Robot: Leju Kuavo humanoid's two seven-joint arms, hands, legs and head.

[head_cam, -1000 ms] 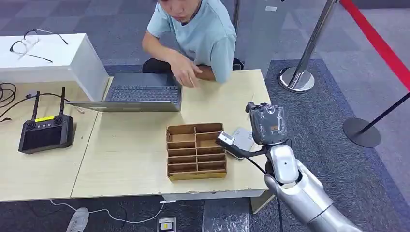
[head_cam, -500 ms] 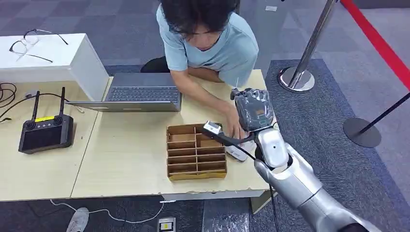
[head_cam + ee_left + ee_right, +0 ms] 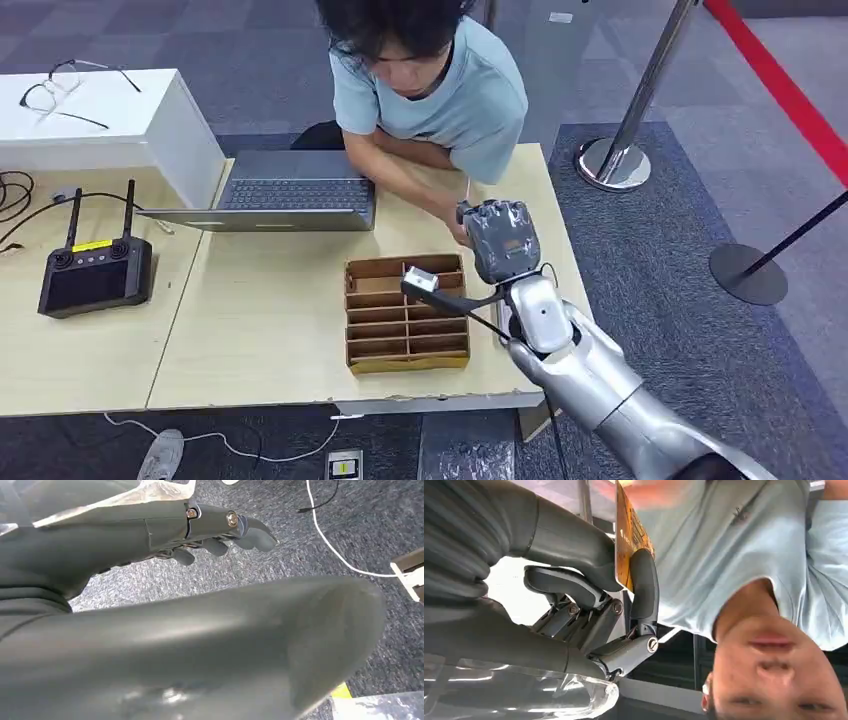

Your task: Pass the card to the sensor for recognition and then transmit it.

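Right hand (image 3: 503, 240) pinches orange card (image 3: 630, 535) near light wooden table's (image 3: 260, 320) far right edge; left hand (image 3: 210, 530) empty, fingers stretched out, above grey carpet (image 3: 310, 560).

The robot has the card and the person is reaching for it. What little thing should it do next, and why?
Probably hold steady, then loosen its fingers once the person holds the card. The right hand pinches the orange card, and the person's hand is near but doesn't seem to hold it yet, so the handover isn't ready.
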